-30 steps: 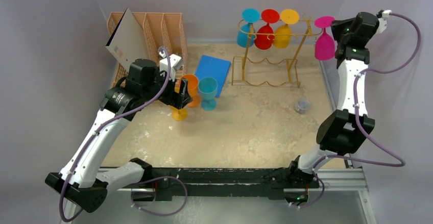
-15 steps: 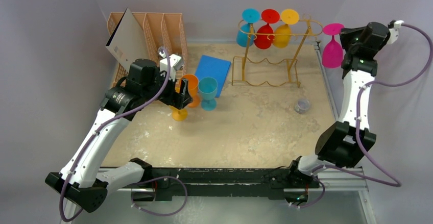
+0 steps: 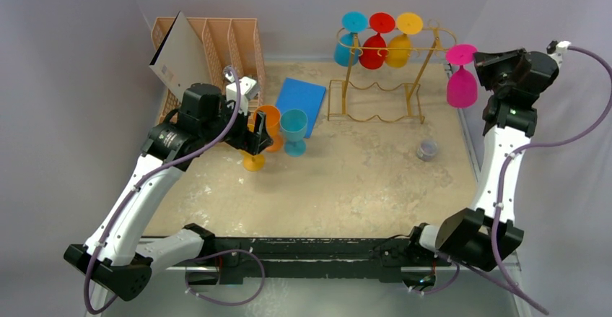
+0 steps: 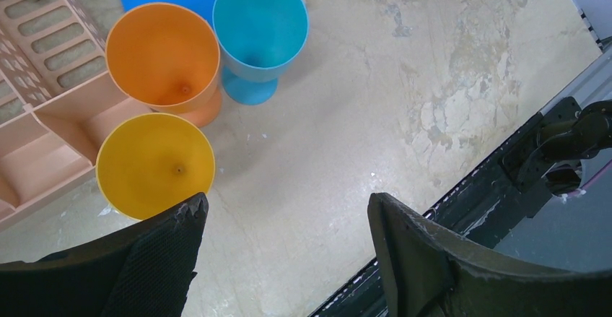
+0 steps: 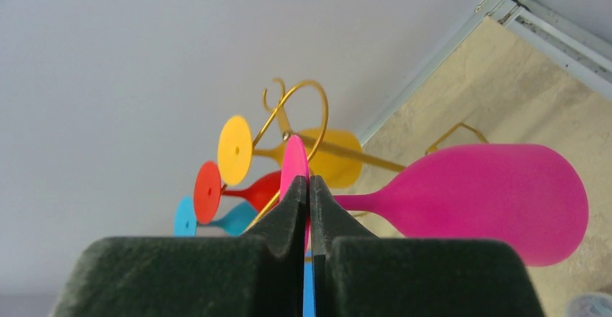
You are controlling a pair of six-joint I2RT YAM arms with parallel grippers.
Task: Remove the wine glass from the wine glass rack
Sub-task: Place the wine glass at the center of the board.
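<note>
Beige, mottled table [image 3: 346, 180], grey walls around. The pink wine glass [image 3: 460, 86] hangs bowl-down in the air just past the right end of the gold wine glass rack [image 3: 347, 79]. Its foot is pinched between the closed pads of the right gripper [image 5: 309, 187]. Whether the foot clears the rail loop is hard to tell. Blue [image 3: 346, 50], red [image 3: 373, 51] and yellow [image 3: 399, 50] glasses hang on the rack. The left gripper [image 4: 285, 203] is spread wide and empty above three upright goblets [image 4: 155, 164].
</note>
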